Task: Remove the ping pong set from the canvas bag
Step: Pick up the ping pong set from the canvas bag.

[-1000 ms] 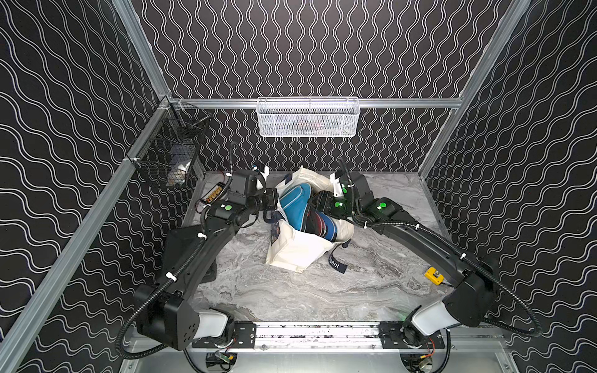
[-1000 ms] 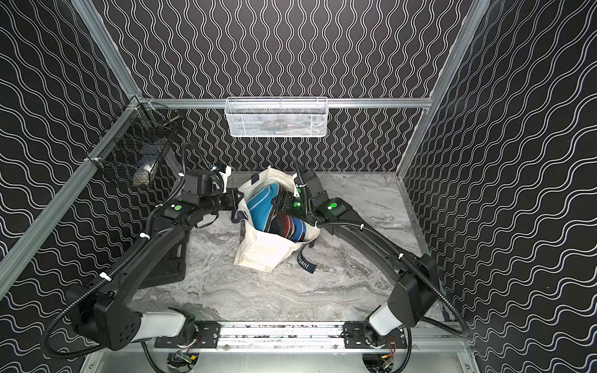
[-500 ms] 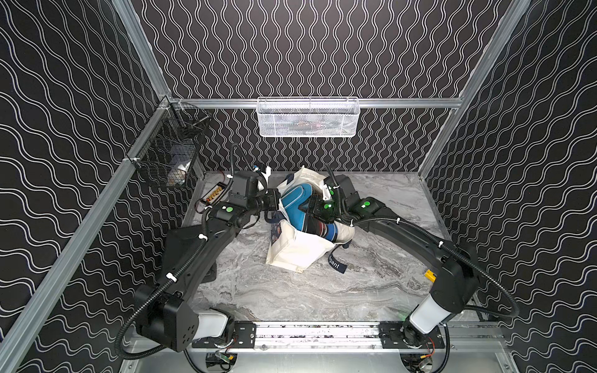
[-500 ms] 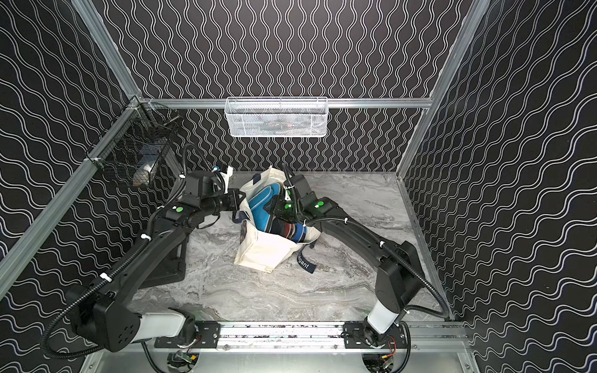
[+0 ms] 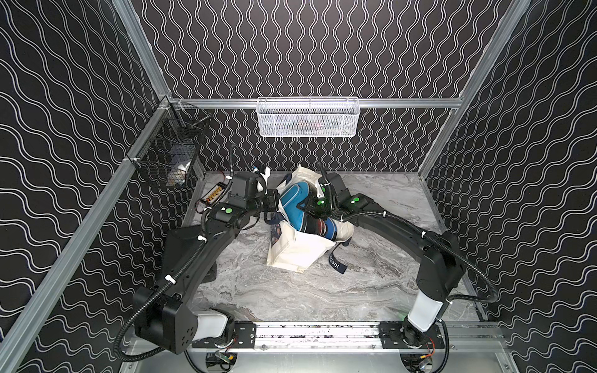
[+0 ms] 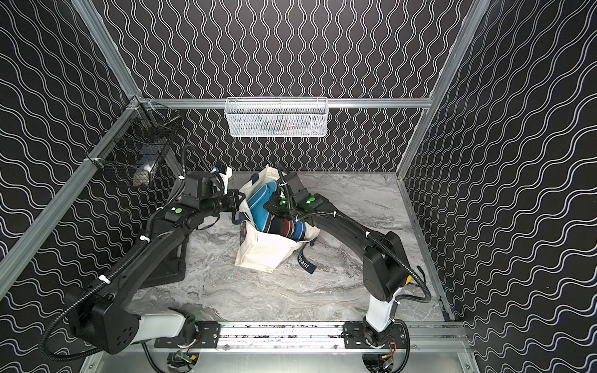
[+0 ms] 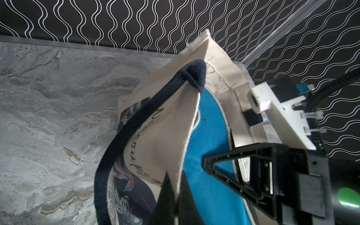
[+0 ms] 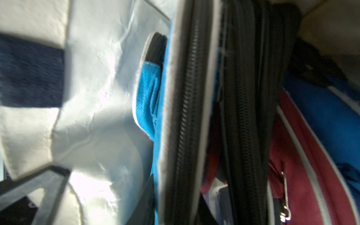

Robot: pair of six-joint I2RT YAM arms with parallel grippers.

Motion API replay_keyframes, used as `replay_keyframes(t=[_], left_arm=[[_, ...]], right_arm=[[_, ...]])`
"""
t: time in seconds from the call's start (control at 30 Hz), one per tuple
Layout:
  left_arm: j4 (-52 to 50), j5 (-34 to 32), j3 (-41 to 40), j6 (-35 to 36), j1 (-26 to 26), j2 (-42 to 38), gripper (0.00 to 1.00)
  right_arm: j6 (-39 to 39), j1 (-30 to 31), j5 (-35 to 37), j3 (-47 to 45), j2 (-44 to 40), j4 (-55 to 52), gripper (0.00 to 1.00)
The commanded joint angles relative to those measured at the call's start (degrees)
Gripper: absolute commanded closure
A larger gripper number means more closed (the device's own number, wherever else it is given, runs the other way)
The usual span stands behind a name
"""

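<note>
Compared with a second ago, the right arm (image 5: 392, 224) is found folded in, its elbow raised and drawn toward the middle. The right gripper (image 5: 303, 206) is carried deeper into the mouth of the canvas bag (image 5: 300, 253), with its jaws drawn in from a wide gap, while the left arm and the bag are seen unchanged. The bag is slumped on the marble table (image 5: 323, 290), between the two arms and toward the back wall, with its mouth turned up and back. The ping pong set is held inside it: the teal cover (image 5: 294, 197) is stood on edge nearest the left gripper (image 7: 175, 187), and black zipped edges (image 8: 243, 116), the maroon cover (image 8: 296, 159) and the blue cover (image 8: 323, 111) are packed beside it. In the blurred right wrist view, the teal cover's zipped rim is seen between the right gripper's closing jaws. The left gripper is closed tight on the bag's cream rim, which is pinched and lifted, with a navy strap (image 7: 116, 140) looped just beside it. A second navy strap (image 5: 336, 264), printed in white, is trailed across the table in front of the bag. A white wire basket (image 5: 307, 118) is hung on the back rail, well apart.
</note>
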Motion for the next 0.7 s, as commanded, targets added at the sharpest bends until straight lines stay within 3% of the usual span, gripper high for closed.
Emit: replay_keyframes(t=[0.0,0.23,0.67], left_arm=[[4.9,2.3,0.0,0.0,-0.2,-1.1,1.00],[4.9,1.2,-0.1,0.5,-0.2,-0.3,1.00],[5.0,0.8,-1.0,0.9,-0.2,0.6,1.00]], right_arm=[[-1.4,0.0,2.3,1.4,-1.9,4.7,0.89],[-2.6,0.1,4.9,-0.5,-8.8,7.4,0.94],[-6.8,-0.1,11.9,-0.7,-17.6,7.2,0.96]])
